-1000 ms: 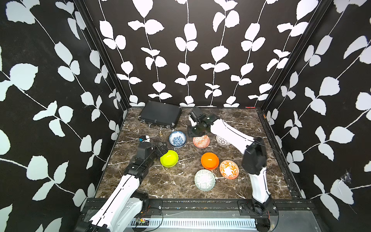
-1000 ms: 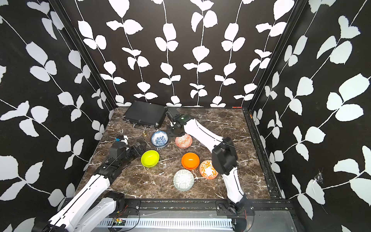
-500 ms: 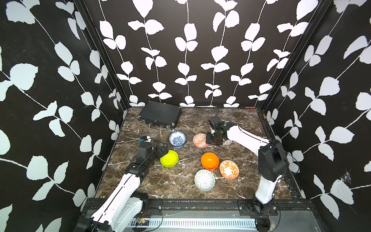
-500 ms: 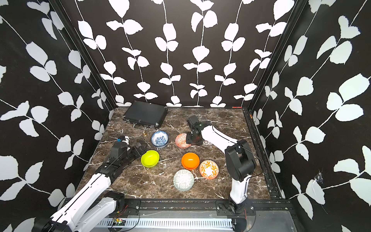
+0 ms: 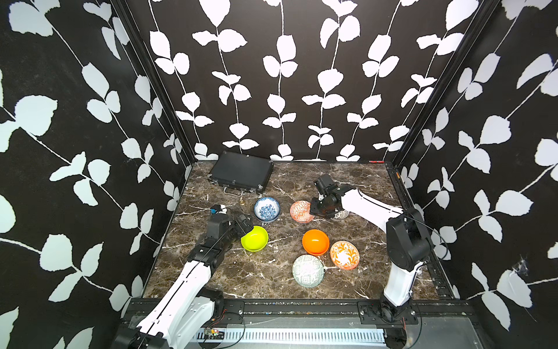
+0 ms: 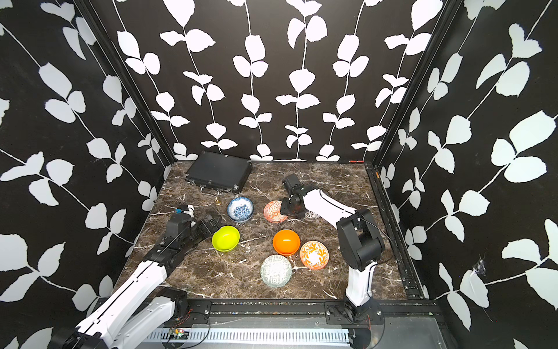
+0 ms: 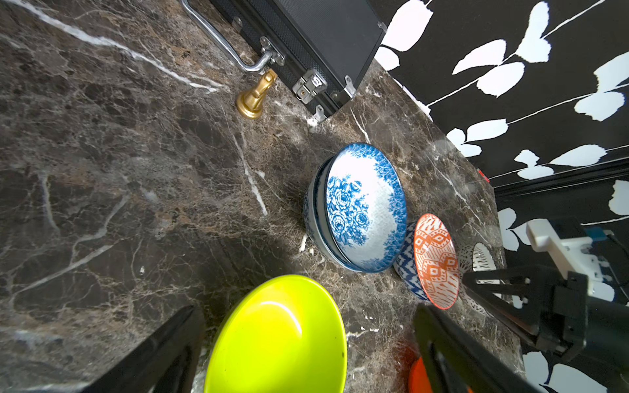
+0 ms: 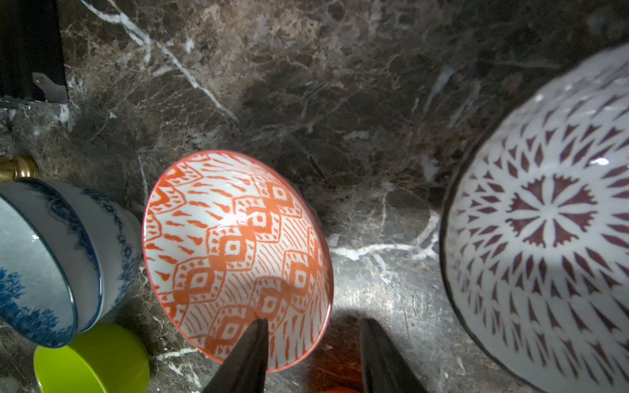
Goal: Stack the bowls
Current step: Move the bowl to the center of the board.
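Observation:
My left gripper (image 5: 246, 225) (image 7: 306, 308) is wide open, with the plain lime bowl (image 5: 255, 238) (image 7: 277, 337) lying between its fingers. My right gripper (image 5: 314, 208) (image 8: 312, 322) is open and straddles the rim of an orange-white patterned bowl (image 5: 299, 211) (image 8: 235, 248), one finger inside it and one outside. Two blue-white floral bowls (image 5: 267, 208) (image 7: 360, 207) sit nested. The white lattice bowl (image 5: 342, 214) (image 8: 544, 217) is partly hidden under the right arm. Near the front stand the plain orange bowl (image 5: 315, 241), another orange-white bowl (image 5: 344, 254) and a pale green bowl (image 5: 308, 270).
A flat black case (image 5: 241, 176) lies at the back left, its chrome handle (image 7: 221, 44) facing the bowls. A small gold chess piece (image 7: 253, 98) stands just in front of it. Black leaf-patterned walls close in three sides of the marble table (image 5: 347, 181).
The right arm has swung from beside the black case rightwards and settled low over the orange-white bowl's rim. The left arm has hardly moved.

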Robot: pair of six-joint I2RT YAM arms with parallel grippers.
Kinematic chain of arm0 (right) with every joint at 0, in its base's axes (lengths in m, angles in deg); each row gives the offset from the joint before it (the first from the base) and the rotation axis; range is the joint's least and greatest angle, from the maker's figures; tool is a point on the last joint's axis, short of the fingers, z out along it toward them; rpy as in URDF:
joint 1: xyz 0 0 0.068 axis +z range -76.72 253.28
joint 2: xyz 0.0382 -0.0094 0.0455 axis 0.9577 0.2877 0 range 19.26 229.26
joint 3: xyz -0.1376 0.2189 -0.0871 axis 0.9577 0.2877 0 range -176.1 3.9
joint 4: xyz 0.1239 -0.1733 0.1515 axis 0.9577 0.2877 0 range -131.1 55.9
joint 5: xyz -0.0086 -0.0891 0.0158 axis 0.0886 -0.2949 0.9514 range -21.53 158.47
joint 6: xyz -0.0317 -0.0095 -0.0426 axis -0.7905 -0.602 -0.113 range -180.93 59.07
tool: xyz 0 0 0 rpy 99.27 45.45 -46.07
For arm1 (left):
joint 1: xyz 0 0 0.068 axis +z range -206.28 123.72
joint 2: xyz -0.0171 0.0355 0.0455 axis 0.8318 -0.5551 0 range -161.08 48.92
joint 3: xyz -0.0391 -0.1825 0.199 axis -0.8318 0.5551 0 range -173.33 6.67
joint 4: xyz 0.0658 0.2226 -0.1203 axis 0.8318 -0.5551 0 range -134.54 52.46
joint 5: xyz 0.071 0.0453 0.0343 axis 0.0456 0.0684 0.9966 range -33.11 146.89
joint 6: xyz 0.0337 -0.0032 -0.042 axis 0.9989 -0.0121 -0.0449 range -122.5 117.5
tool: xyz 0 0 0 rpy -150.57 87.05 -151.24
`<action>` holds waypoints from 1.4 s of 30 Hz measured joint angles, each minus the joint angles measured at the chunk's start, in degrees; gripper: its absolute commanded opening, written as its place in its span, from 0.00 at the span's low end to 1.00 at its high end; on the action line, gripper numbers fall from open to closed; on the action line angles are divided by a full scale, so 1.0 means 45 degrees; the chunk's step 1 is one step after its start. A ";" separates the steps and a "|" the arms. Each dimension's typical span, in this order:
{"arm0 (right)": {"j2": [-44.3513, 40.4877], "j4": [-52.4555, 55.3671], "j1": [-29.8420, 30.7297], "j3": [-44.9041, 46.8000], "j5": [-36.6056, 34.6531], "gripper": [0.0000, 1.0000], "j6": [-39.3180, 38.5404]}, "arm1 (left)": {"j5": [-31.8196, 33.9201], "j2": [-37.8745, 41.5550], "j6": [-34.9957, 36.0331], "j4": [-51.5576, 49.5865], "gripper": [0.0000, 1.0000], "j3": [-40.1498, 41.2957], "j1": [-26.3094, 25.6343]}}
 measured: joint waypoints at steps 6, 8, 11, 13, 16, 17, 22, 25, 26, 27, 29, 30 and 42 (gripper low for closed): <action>0.0894 0.0010 -0.0015 -0.0758 -0.0010 0.41 -0.0010 | -0.0005 -0.0102 0.0005 0.0092 0.99 0.0000 0.0000; 0.1122 0.0068 -0.0019 -0.0967 -0.0073 0.40 -0.0078 | -0.0005 -0.0102 0.0005 0.0102 0.99 0.0000 0.0000; 0.1316 0.0087 -0.0019 -0.1141 -0.0199 0.36 -0.0151 | -0.0005 -0.0102 0.0005 0.0160 0.99 0.0000 0.0000; 0.1370 0.0131 -0.0019 -0.1166 -0.0233 0.33 -0.0175 | -0.0005 -0.0102 0.0005 0.0185 0.99 0.0000 0.0000; 0.1525 0.0146 -0.0029 -0.1292 -0.0243 0.28 -0.0228 | -0.0005 -0.0102 0.0005 0.0185 0.99 0.0000 0.0000; 0.1579 0.0146 -0.0034 -0.1307 -0.0238 0.25 -0.0228 | -0.0005 -0.0102 0.0005 0.0185 0.99 0.0000 0.0000; 0.1749 0.0131 -0.0044 -0.1316 -0.0121 0.05 -0.0214 | -0.0005 -0.0102 0.0005 0.0185 0.99 0.0000 0.0000; 0.1787 0.0029 -0.0039 -0.1457 0.0131 0.01 -0.0083 | -0.0010 -0.0102 0.0005 0.0185 0.99 0.0000 0.0015; 0.1851 0.0034 -0.0034 -0.1535 0.0185 0.01 -0.0073 | -0.0005 -0.0102 0.0005 0.0185 0.99 0.0000 0.0039; 0.1914 0.0029 -0.0034 -0.1588 0.0233 0.01 -0.0068 | -0.0005 -0.0097 0.0005 0.0185 0.99 0.0000 0.0049; 0.2050 0.0034 -0.0010 -0.1729 0.0340 0.01 -0.0068 | -0.0005 -0.0092 0.0005 0.0185 0.99 0.0000 0.0049; 0.2118 0.0039 0.0019 -0.1826 0.0379 0.01 -0.0068 | -0.0005 -0.0078 0.0005 0.0185 0.99 0.0000 0.0058; 0.2438 0.0010 0.0466 -0.2229 0.0486 0.01 -0.0015 | -0.0005 0.0019 0.0005 0.0185 0.99 0.0000 0.0087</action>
